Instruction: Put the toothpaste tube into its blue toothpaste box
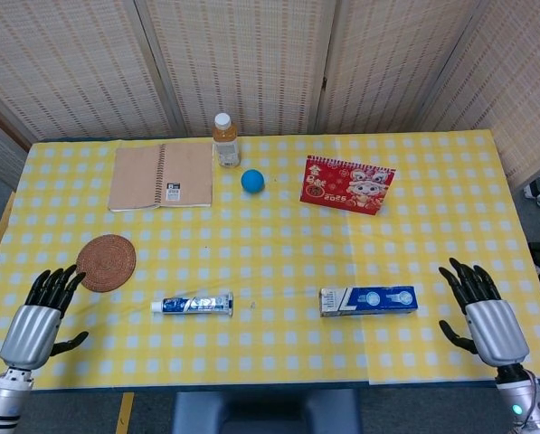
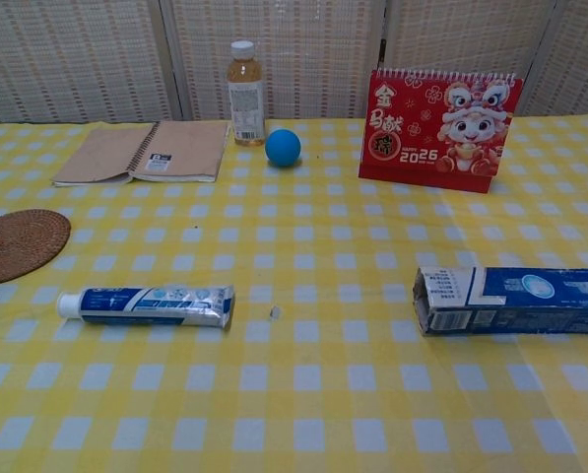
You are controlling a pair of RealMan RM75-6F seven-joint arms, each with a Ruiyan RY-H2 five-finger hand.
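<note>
**Tube by the left hand, box by the right**

The left hand hangs off the near left corner of the tabletop, fingers spread, holding nothing. The right hand sits the same way at the near right corner, also empty.

Inward from the left hand lies the toothpaste tube, flat, its long axis running along the near edge, white cap pointing toward that hand. Inward from the right hand lies the blue box, lined up end to end with the tube but well apart from it. I reckon each hand takes its nearer piece, tube sliding rightward into the box's facing end.
</note>
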